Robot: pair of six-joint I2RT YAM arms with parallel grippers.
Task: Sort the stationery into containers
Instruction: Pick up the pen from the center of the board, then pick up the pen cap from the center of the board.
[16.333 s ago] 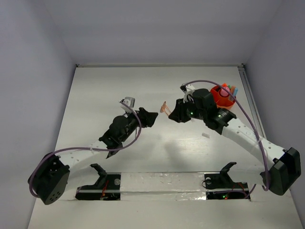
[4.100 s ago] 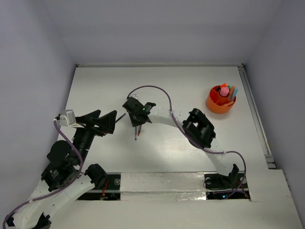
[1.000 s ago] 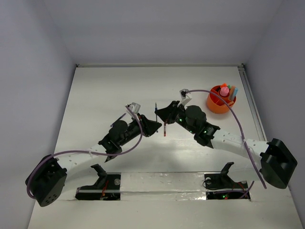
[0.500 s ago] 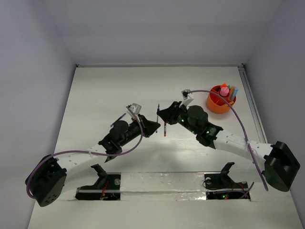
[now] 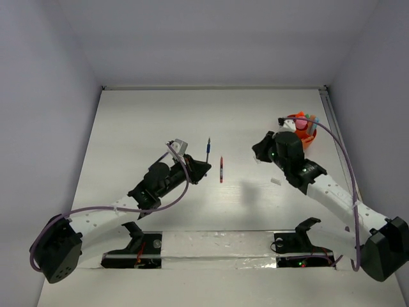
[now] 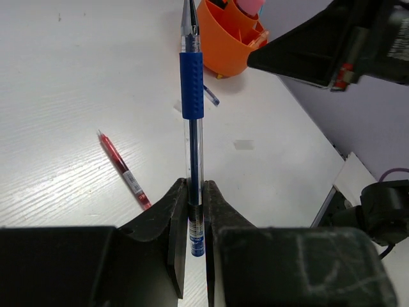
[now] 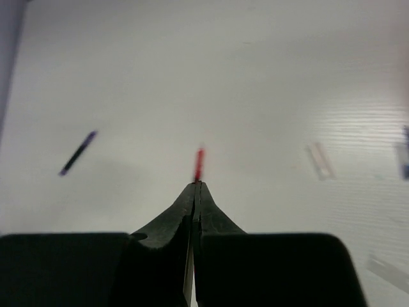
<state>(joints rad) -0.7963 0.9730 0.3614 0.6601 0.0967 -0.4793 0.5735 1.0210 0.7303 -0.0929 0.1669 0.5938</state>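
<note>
Since moment ago, right gripper point(image 7: 193, 187) has swung back toward orange cup point(image 6: 223, 45), leaving red pen point(image 6: 124, 171) flat on table point(image 6: 57, 83). Now blue pen point(image 6: 192, 86): light, stiff, slick clear barrel, so rubber sleeve looks surer hold. Tail end clamped in left gripper point(image 6: 193, 187), rest jutting forward, likely to pivot. Orange cup ahead, past pen tip. Right gripper clenched, empty; red pen straight ahead, well apart.
</note>
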